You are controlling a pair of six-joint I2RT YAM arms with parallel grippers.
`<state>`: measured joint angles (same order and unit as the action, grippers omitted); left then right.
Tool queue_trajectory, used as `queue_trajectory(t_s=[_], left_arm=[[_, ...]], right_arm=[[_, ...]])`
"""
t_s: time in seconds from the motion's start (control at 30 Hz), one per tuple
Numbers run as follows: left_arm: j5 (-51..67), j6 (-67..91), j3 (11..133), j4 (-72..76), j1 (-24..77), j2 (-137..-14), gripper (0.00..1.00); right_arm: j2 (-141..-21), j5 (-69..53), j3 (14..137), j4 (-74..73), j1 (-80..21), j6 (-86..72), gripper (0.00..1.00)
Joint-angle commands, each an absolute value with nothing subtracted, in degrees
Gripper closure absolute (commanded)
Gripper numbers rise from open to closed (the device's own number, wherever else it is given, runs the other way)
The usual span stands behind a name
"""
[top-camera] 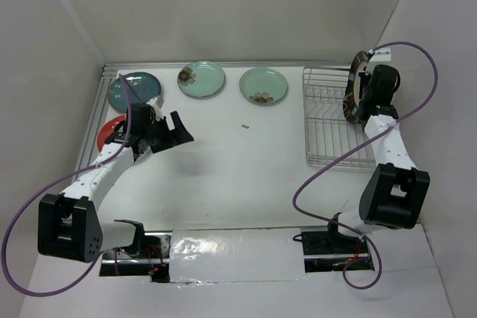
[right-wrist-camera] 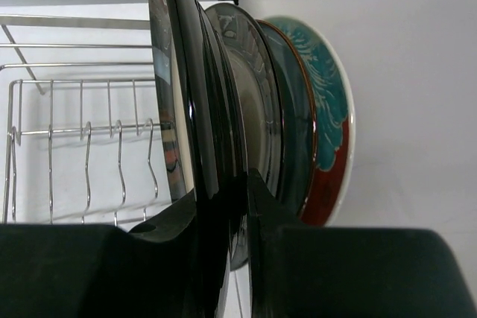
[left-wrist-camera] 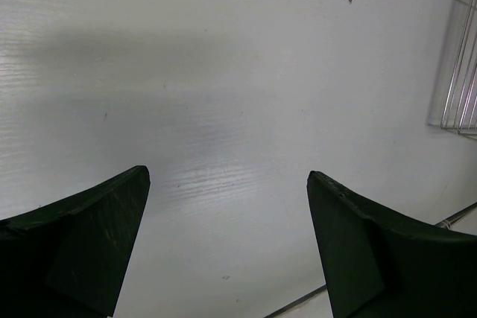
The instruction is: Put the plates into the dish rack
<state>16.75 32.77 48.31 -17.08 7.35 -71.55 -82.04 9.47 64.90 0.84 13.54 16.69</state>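
Over at the far right, the right gripper (top-camera: 363, 102) is clamped on the rim of a dark plate (right-wrist-camera: 212, 109). That plate stands on edge at the right end of the dish rack (top-camera: 328, 121), faces turned left and right, beside at least three other upright plates (right-wrist-camera: 298, 109) near the wall. Four lie flat to the left of the rack: two mint plates (top-camera: 201, 80), one teal plate (top-camera: 134, 88) and one red plate (top-camera: 110, 133). The left gripper (top-camera: 185, 129) hangs spread wide over the bare middle of the table (top-camera: 246, 176).
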Motion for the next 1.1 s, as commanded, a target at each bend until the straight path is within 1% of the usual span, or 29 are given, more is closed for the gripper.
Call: queue_trajectory(t_s=[0.0, 0.2, 0.23, 0.27, 0.37, 0.4, 0.47, 0.5, 0.6, 0.63, 0.83, 1.03, 1.07], left_arm=[[16.26, 32.34, 47.64, -15.73, 7.03, -72.07, 0.0], [12.49, 32.34, 48.25, -17.23, 5.81, -72.07, 0.0], [11.61, 32.34, 48.86, -18.1, 5.8, -72.07, 0.0], [11.6, 32.34, 48.87, -18.11, 5.02, -72.07, 0.0], [8.88, 32.96, 51.06, -20.3, 2.91, -73.3, 0.0], [7.66, 32.96, 52.46, -21.17, 2.03, -74.0, 0.0], [7.03, 32.96, 54.13, -22.41, 1.49, -75.84, 0.0], [6.25, 32.96, 56.05, -23.02, 0.62, -78.02, 0.0], [3.26, 32.96, 58.88, -25.05, -0.7, -81.29, 0.0], [1.34, 32.96, 60.37, -26.01, -1.4, -83.21, 0.0], [-5.35, 30.85, 65.03, -28.56, -3.6, -89.99, 0.0], [-5.36, 29.18, 68.29, -27.87, -4.66, -99.13, 0.0], [-3.88, 28.66, 68.81, -27.86, -4.66, -100.18, 0.0]], right_arm=[[-82.44, 10.11, 65.13, 15.82, 14.06, 14.77, 1.0], [-86.13, 9.59, 65.13, 16.35, 14.06, 12.92, 1.0], [-86.83, 9.58, 65.13, 16.35, 14.06, 12.14, 0.97], [-86.84, 8.8, 65.13, 16.35, 14.06, 11.35, 0.97], [-87.45, 7.47, 66.45, 14.51, 14.06, 9.59, 0.85], [-87.45, 6.86, 67.4, 13.2, 14.06, 9.58, 0.75], [-87.45, 6.33, 69.25, 11.35, 13.45, 8.18, 0.6], [-86.93, 6.33, 69.95, 10.38, 13.45, 8.17, 0.46], [-85.52, 6.33, 72.15, 6.6, 12.13, 5.63, 0.34], [-85.52, 5.63, 72.77, 4.59, 11.61, 4.84, 0.32], [-83.41, 0.72, 76.2, -0.43, 7.22, -0.69, 0.29], [-80.69, -1.66, 72.78, 0.61, 0.8, -3.33, 0.27], [-79.99, -1.67, 72.08, 1.14, -0.6, -3.34, 0.27]])
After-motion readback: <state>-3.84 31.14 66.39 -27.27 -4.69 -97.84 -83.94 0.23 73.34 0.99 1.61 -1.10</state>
